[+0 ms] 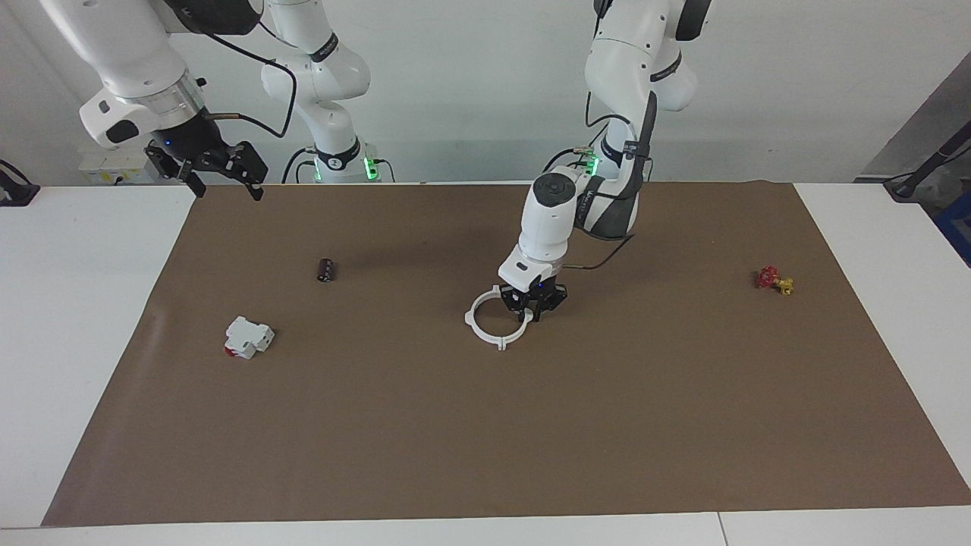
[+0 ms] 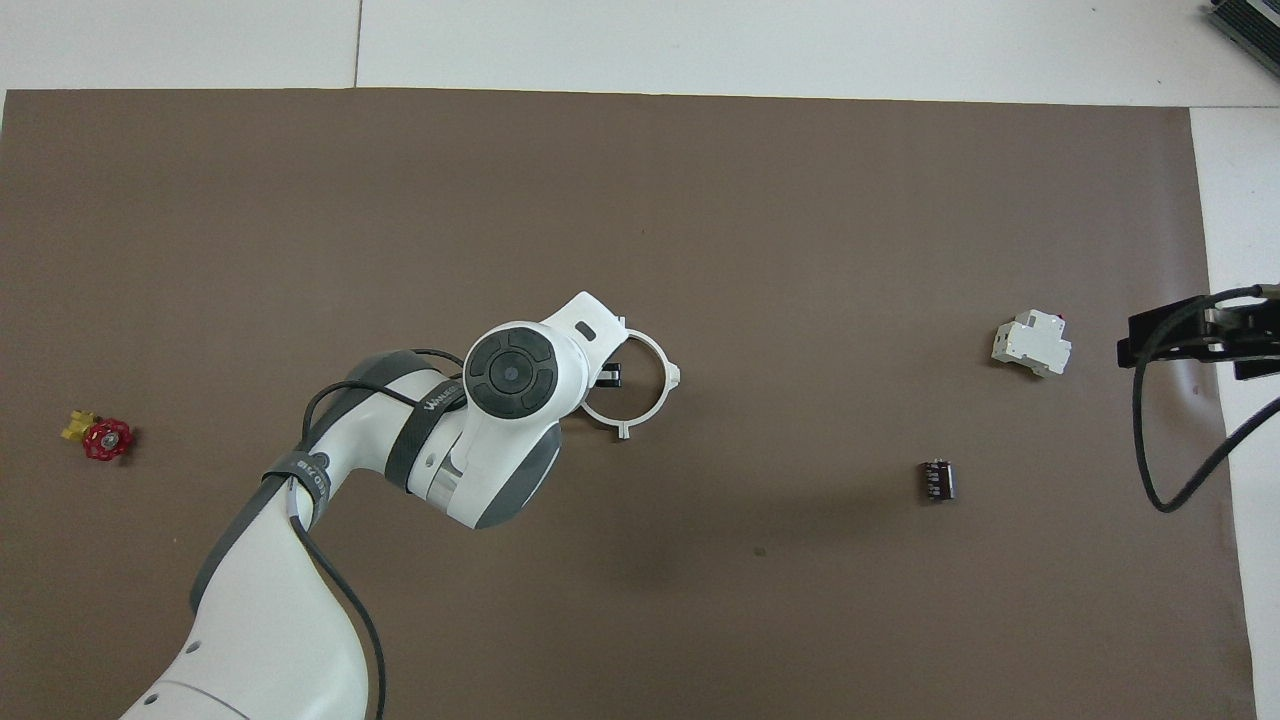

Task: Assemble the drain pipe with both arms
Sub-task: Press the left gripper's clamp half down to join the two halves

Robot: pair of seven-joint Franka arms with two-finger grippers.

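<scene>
— Where the ring [image 1: 491, 324] lies flat mid-mat, what is at it?
— Left hand [image 1: 533, 307], low at the ring's edge toward the left arm's end; whether its fingers grip the rim, cannot tell. From overhead, its wrist hides that rim.
— Right hand [image 1: 221, 176]?
— Waiting, spread wide, empty, over the mat's side edge; cut off overhead.
</scene>
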